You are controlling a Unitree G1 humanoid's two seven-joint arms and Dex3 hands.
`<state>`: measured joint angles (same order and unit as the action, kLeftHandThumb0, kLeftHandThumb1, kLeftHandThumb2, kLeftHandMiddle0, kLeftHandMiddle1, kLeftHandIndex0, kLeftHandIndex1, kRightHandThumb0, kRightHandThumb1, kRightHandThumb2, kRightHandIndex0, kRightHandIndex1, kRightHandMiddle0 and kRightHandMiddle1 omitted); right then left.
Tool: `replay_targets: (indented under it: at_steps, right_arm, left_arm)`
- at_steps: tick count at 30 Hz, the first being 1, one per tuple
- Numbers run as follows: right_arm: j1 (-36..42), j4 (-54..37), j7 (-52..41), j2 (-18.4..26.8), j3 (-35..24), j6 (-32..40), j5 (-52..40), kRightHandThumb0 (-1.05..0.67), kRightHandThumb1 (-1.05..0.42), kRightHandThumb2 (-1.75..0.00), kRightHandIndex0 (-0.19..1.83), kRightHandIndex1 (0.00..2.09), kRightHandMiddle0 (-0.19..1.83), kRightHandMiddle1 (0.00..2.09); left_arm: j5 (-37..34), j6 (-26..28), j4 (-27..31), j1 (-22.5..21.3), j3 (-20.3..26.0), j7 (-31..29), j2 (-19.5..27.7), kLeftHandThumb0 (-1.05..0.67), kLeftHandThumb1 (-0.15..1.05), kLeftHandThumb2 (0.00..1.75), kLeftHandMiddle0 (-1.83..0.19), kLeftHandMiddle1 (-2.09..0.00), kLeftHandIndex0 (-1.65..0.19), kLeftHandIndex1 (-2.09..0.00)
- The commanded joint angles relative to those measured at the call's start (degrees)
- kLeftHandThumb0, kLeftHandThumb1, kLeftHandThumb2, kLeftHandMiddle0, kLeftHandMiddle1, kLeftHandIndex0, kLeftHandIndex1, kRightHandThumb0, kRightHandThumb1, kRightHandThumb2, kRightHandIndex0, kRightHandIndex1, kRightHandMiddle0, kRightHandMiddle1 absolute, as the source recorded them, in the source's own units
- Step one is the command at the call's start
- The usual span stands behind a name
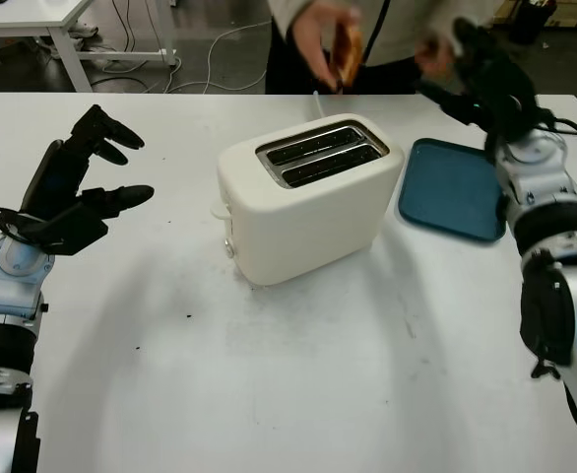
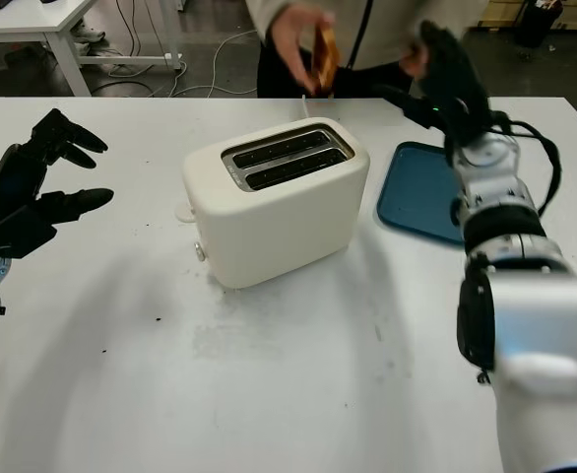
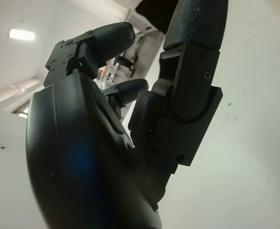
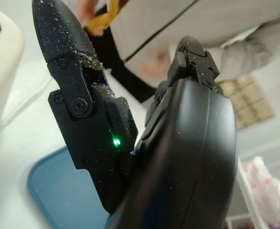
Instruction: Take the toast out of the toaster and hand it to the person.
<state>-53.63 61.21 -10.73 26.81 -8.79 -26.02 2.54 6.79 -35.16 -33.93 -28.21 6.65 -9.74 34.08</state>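
At the near left, the left hand (image 1: pixel 77 187) hovers over the bare table (image 1: pixel 298 374), released and holding nothing. In the middle stands the toaster (image 1: pixel 303 197), both slots looking empty from above. Just right of it lies a blue tray (image 1: pixel 451 187), also bare. Farther off on the right, the right hand (image 1: pixel 490 84) is raised above the tray's far edge toward the person; it looks released and empty, though blur makes that hard to confirm. At the far edge, the person's hand (image 1: pixel 323 39) holds the toast (image 1: pixel 347 51), pinched upright beyond the toaster. Judging by this, the handover seems done; little remains but for the right arm to draw back.
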Motion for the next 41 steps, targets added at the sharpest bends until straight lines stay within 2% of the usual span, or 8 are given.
replay_targets:
  at_steps: [1, 3, 7, 12, 20, 24, 31, 41]
  right_arm:
    - [8.25, -7.99, -4.13, -2.38, -3.67, -3.29, -7.26, -0.96, -0.89, -0.04, 0.00, 0.00, 0.00, 0.00]
    - [16.90, -19.07, -7.52, -4.99, -5.43, -2.03, -13.51, -0.88, -0.87, -0.01, 0.00, 0.00, 0.00, 0.00]
    - [34.06, -41.45, -7.35, -8.55, -4.33, 6.22, -18.19, -0.88, -0.85, 0.00, 0.04, 0.02, 0.07, 0.03]
    - [45.47, -54.55, -6.91, -12.73, -2.71, 10.97, -20.77, -0.82, -0.87, -0.01, 0.06, 0.02, 0.10, 0.03]
    - [56.39, -65.39, -7.30, -16.97, 1.28, 13.64, -20.12, -0.82, -0.88, -0.01, 0.08, 0.03, 0.10, 0.02]
    - [60.56, -70.42, -6.24, -18.07, 3.49, 17.08, -19.66, -0.86, -0.89, -0.01, 0.07, 0.02, 0.10, 0.01]
    - [66.23, -74.95, -3.59, -20.31, 6.84, 18.99, -17.44, -0.81, -0.92, -0.04, 0.05, 0.01, 0.09, 0.01]
    - [65.36, -73.92, -2.54, -22.58, 7.26, 20.87, -18.49, -0.83, -0.92, -0.03, 0.06, 0.01, 0.09, 0.00]
  left_arm:
    - [-1.04, 0.17, 1.58, 1.45, 0.74, 0.02, -0.34, -1.05, 0.92, 0.19, -0.10, -1.62, -0.07, -1.54]
    - [-1.79, 0.25, 2.58, 2.54, 1.12, 0.07, -0.78, -1.05, 0.92, 0.19, -0.09, -1.61, -0.07, -1.52]
    - [-4.38, 1.97, 5.19, 5.19, 2.03, 0.45, -2.96, -1.05, 0.92, 0.14, -0.11, -1.60, -0.10, -1.50]
    - [-7.00, 4.49, 10.21, 9.01, 2.92, 0.03, -6.10, -1.05, 0.92, 0.09, -0.10, -1.60, -0.12, -1.48]
    - [-11.01, 6.69, 19.09, 16.70, 4.27, 0.41, -11.55, -1.05, 0.92, 0.03, -0.10, -1.55, -0.11, -1.41]
    - [-11.13, 9.01, 22.16, 19.93, 4.05, 1.16, -14.52, -1.05, 0.92, 0.01, -0.04, -1.60, -0.04, -1.50]
    - [-12.94, 8.74, 21.20, 22.56, 2.67, -1.55, -18.48, -1.05, 0.86, 0.00, -0.11, -1.57, -0.12, -1.47]
    - [-13.41, 11.05, 20.80, 23.84, 1.41, -2.90, -20.97, -1.05, 0.81, 0.00, -0.25, -1.49, -0.28, -1.38]
